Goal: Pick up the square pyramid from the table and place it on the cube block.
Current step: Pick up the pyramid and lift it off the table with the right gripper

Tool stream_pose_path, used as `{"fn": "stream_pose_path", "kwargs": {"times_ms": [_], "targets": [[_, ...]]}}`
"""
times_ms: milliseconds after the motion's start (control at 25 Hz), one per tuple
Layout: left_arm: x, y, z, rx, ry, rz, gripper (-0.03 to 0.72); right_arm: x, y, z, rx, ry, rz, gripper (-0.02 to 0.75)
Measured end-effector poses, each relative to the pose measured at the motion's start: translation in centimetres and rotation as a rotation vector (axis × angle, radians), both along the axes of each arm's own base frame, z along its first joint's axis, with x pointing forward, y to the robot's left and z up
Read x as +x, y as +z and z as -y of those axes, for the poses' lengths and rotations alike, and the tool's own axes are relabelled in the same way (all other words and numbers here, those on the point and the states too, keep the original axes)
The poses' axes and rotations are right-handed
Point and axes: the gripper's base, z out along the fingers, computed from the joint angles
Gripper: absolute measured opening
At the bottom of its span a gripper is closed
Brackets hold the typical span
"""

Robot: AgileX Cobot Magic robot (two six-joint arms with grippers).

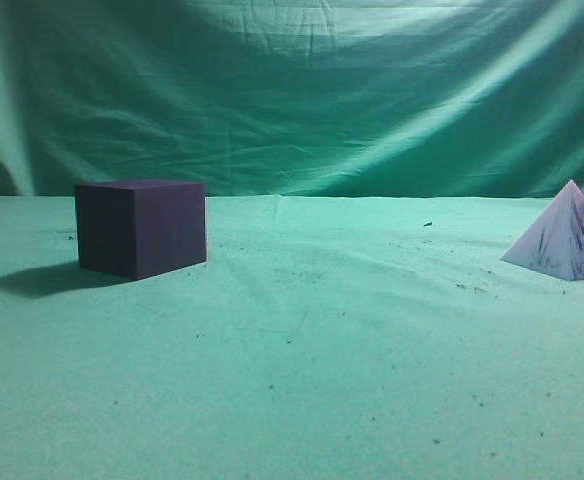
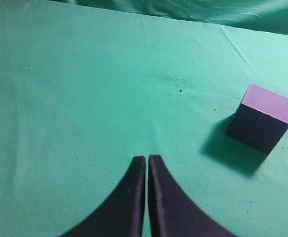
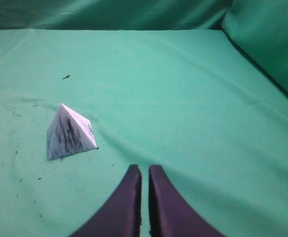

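The cube block [image 1: 140,227] is sitting at the left, the square pyramid [image 1: 564,238] far right; both grippers [image 2: 147,165] [image 3: 144,174] are hovering closed, gripping nothing.

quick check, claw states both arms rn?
Left claw: shut, holding nothing, above bare cloth.
Right claw: shut, holding nothing; square pyramid sits apart on the table.

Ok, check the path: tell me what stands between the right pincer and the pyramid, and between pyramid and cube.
Nothing visible. Only bare green cloth separates the right pincer from the square pyramid, and the pyramid from the cube block.
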Motion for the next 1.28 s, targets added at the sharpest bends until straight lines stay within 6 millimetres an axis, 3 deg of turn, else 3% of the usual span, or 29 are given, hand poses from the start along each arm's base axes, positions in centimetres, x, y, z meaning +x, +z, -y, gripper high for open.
{"fn": "stream_pose_path", "kwargs": {"times_ms": [800, 1040, 1200, 1280], "targets": [[0.0, 0.0, 0.0, 0.000, 0.000, 0.000, 0.000, 0.1, 0.4, 0.0, 0.007, 0.004, 0.045, 0.048], [0.0, 0.0, 0.0, 0.000, 0.000, 0.000, 0.000, 0.3, 4.5, -0.2, 0.182, 0.013, 0.487, 0.048], [0.0, 0.0, 0.0, 0.000, 0.000, 0.000, 0.000, -0.2, 8.2, -0.2, 0.189, 0.017, 0.464, 0.048], [0.0, 0.0, 0.0, 0.000, 0.000, 0.000, 0.000, 0.2, 10.1, -0.3, 0.183, 0.014, 0.351, 0.048]]}}
